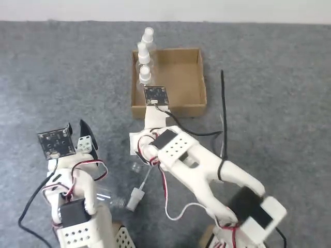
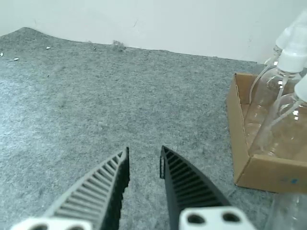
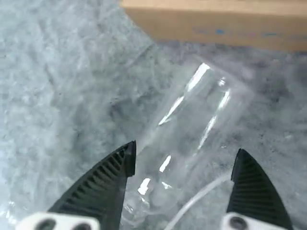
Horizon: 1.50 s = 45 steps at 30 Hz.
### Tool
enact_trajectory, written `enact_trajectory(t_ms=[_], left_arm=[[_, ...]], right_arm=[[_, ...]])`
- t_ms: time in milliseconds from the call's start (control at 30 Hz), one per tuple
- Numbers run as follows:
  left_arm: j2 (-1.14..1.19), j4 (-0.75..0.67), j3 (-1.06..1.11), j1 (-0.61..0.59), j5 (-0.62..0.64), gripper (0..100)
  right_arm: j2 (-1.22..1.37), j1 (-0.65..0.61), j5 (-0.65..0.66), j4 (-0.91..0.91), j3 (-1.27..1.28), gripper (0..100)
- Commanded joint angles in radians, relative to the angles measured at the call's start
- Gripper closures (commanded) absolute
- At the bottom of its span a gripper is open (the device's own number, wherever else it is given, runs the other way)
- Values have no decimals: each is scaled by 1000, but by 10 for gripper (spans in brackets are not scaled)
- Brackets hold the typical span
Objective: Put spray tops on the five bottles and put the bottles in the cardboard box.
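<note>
I see a grey felt mat [image 1: 62,77] covering the table, running back to a plain white wall [image 1: 165,9] on the far side. A thin black cable [image 1: 223,98] sticks up from the right arm. Along the mat's far edge sit a lint tuft [image 2: 116,44] and, further left, a few white specks [image 2: 16,59].

My high camera looks down from well above the tabletop [image 1: 62,67], with the cardboard box [image 1: 178,77] at the far side. The left wrist camera sits low and looks along the surface, past the left tool [image 2: 144,151], toward the wall [image 2: 168,24]. The right wrist camera faces steeply down, close over a clear bottle [image 3: 192,115]. All three views catch the box.
</note>
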Motion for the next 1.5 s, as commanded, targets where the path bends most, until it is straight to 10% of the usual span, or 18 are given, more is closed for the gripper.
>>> enact_trajectory(t_ms=[0,400,1467], left_arm=[[-12,-31,-10,-5,-9,899],[-12,-31,-10,-5,-9,899],[-12,-31,-10,-5,-9,899]], right_arm=[[59,44,-18,1,-95,717],[18,61,-14,44,-107,990],[-360,67,-95,527,-103,992]])
